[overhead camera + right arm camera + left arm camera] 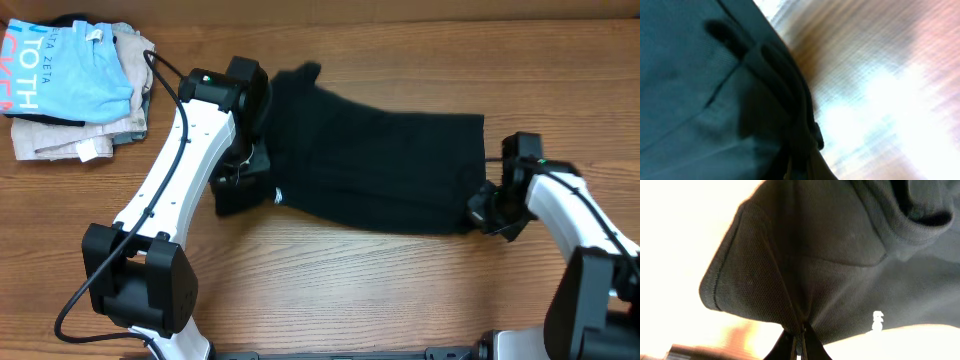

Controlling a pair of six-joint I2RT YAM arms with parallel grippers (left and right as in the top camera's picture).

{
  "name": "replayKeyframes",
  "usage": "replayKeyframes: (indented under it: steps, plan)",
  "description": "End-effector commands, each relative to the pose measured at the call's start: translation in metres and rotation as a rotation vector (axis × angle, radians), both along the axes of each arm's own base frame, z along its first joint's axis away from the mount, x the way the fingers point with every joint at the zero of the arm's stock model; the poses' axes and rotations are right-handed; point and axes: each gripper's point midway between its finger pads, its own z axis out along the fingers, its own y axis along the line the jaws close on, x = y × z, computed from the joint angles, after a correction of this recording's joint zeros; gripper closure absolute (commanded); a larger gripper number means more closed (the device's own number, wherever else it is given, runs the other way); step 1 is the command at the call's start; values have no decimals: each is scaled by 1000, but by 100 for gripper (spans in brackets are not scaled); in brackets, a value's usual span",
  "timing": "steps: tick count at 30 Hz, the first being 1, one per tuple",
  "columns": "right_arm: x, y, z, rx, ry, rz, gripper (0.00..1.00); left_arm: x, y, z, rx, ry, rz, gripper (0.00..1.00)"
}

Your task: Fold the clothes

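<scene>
The jaws on both sides are pinched together on cloth: the left gripper (255,180) bites the left edge of the black T-shirt (380,165), and the right gripper (478,208) bites its right hem. The shirt is stretched between them, its left end lifted off the table (330,290). A pile of blue and beige garments (75,90) sits in the far left corner.

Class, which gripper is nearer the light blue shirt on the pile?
Left. The left gripper clamps the end of the black T-shirt nearest the light blue shirt; the right gripper clamps the opposite end, farther right.
</scene>
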Motion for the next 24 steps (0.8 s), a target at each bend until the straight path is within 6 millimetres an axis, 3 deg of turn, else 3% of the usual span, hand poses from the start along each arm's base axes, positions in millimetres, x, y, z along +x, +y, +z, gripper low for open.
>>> replayKeyframes:
  steps: [1,9,13,14,17,18,24]
  plan:
    - [12,-11,41,-17,-76,26,94,-15,1,5,9,48,39,96]
    - [-20,-10,45,7,41,90,88,-47,3,7,26,179,33,96]
    - [-27,-5,46,33,64,111,80,-60,4,10,28,236,36,95]
    - [-27,-4,46,42,65,114,74,-62,4,10,28,244,35,93]
    - [-28,-3,46,45,65,116,48,-65,-4,10,-26,264,11,81]
    - [-29,-3,46,46,69,118,45,-66,-9,10,-54,273,-3,72]
    - [-25,1,53,69,56,142,43,-65,-14,9,-95,269,-64,39]
